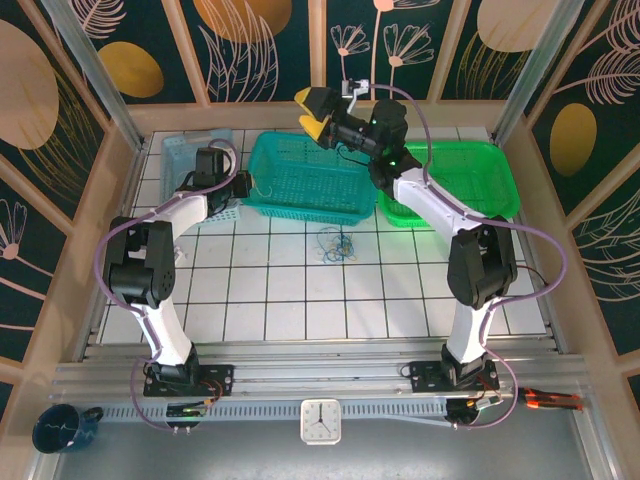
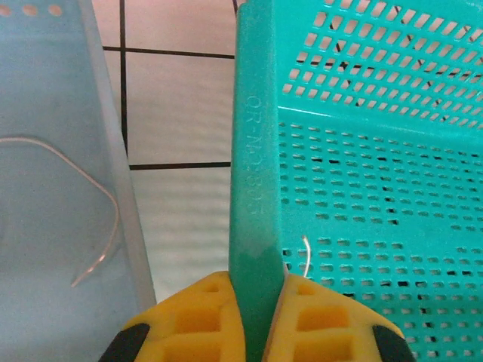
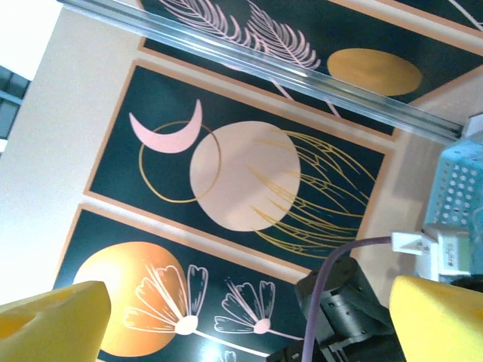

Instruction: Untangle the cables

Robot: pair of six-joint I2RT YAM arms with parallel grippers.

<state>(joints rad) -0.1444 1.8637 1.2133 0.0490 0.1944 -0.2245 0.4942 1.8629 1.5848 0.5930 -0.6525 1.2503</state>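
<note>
The cables [image 1: 335,243] lie as a small blue, whitish and yellowish knot on the white tiles in front of the teal basket [image 1: 310,178]. One loose whitish cord [image 2: 98,196] rests in the light blue basket [image 2: 45,113], and a short whitish end [image 2: 306,255] shows inside the teal basket [image 2: 377,151]. My left gripper [image 1: 243,186] [image 2: 256,285] is shut on the teal basket's left rim, one yellow pad on each side of it. High over the teal basket's back edge, my right gripper [image 1: 315,112] [image 3: 249,324] is open and holds nothing, facing the patterned wall.
Three baskets stand in a row at the back: light blue [image 1: 195,150], teal, green [image 1: 470,178]. Purple arm cords [image 1: 120,240] loop beside each arm. Wooden walls ring the table. White tiles stretch between the knot and the arm bases.
</note>
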